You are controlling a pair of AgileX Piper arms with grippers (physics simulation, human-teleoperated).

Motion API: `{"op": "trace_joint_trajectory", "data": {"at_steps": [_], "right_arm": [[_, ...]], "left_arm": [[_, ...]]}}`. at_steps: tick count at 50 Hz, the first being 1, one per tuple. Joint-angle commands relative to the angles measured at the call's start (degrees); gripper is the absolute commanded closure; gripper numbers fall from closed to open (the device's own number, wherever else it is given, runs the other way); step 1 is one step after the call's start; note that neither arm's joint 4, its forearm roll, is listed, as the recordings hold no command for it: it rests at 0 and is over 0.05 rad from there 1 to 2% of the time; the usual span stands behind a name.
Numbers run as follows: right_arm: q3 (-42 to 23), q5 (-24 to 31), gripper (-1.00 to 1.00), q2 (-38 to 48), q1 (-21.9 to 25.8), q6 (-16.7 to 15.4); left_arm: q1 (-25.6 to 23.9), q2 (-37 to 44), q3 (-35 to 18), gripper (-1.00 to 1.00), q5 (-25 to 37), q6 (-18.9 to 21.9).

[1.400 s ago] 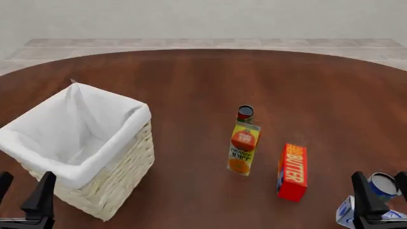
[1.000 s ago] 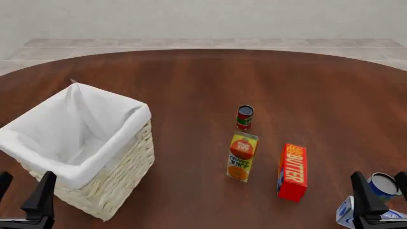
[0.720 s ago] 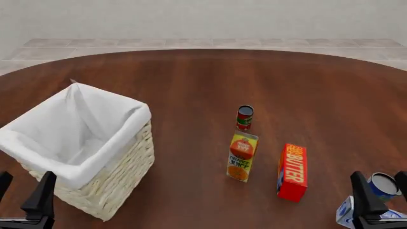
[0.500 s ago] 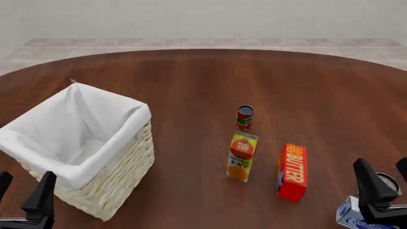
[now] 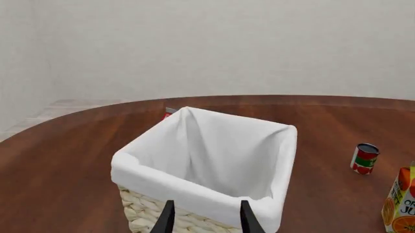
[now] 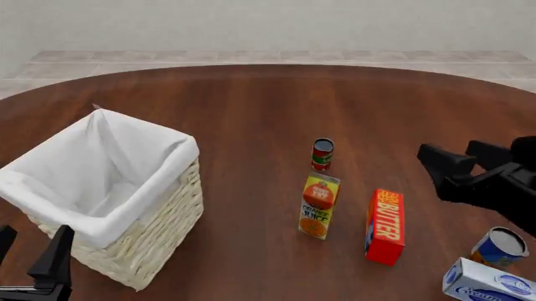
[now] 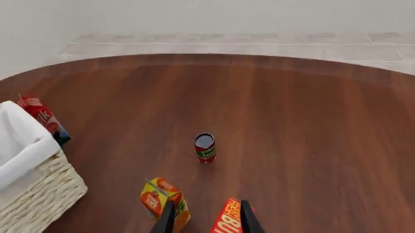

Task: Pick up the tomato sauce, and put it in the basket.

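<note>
The right gripper (image 6: 457, 162) hangs in the air over the right side of the table (image 6: 251, 100), its two dark fingers spread apart with nothing between them. The tomato sauce (image 6: 322, 154) stands upright on the wood, ahead of this gripper and off to its left, well apart from the fingertips. In the right wrist view the can (image 7: 205, 147) sits out in front of the fingers, its grey top showing, with bare table all around it.

Nearer to the right gripper than the can, and below it, a red butter box (image 6: 385, 226) lies flat. Just left of that box the orange juice carton (image 6: 319, 206) stands upright, between the gripper and the basket, with the tomato sauce a little beyond it. Behind and beneath the right gripper, at the near right edge, a blue-and-orange can (image 6: 500, 248) stands next to a white-and-blue carton (image 6: 489, 283) lying flat.

The left gripper (image 6: 29, 258) stays low at the near left corner, fingers apart and empty. The basket (image 6: 159, 207) stands directly ahead of it, very close, its white liner folded over the rim. In the left wrist view the basket (image 5: 269, 204) fills the space just beyond the fingertips, and the tomato sauce (image 5: 364, 158) lies well off to this gripper's right, past the basket. A red carton (image 7: 43, 118) peeks from behind the basket's far side.
</note>
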Motion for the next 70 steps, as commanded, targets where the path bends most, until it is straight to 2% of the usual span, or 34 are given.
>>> {"op": "trace_joint_trajectory", "data": {"at_steps": [1,5,6,17,28,42,54,70], "right_arm": [[-12.70,5.81,-1.00,13.43,2.39,1.04],[-16.84,7.47,-1.00,16.99,1.69,0.55],[-18.61,8.30,-1.00,19.37,1.54,-0.90],[-27.48,9.01,-1.00,29.90,0.09,-2.69],[-31.84,8.43,-1.00,38.44,-1.13,-4.16],[-39.72,11.75,-1.00,47.60,-1.62,-5.38],[-43.21,9.79,-1.00,55.67,-1.61,-6.59],[-45.48,7.77,-1.00,62.89,-0.56,-6.41]], "left_arm": [[0.00,0.00,0.00,-1.00,0.00,0.00],[0.00,0.00,0.00,-1.00,0.00,0.00],[0.00,0.00,0.00,-1.00,0.00,0.00],[0.00,0.00,0.00,-1.00,0.00,0.00],[0.00,0.00,0.00,-1.00,0.00,0.00],[0.00,0.00,0.00,-1.00,0.00,0.00],[0.00,0.00,0.00,-1.00,0.00,0.00],[0.00,0.00,0.00,-1.00,0.00,0.00]]}}
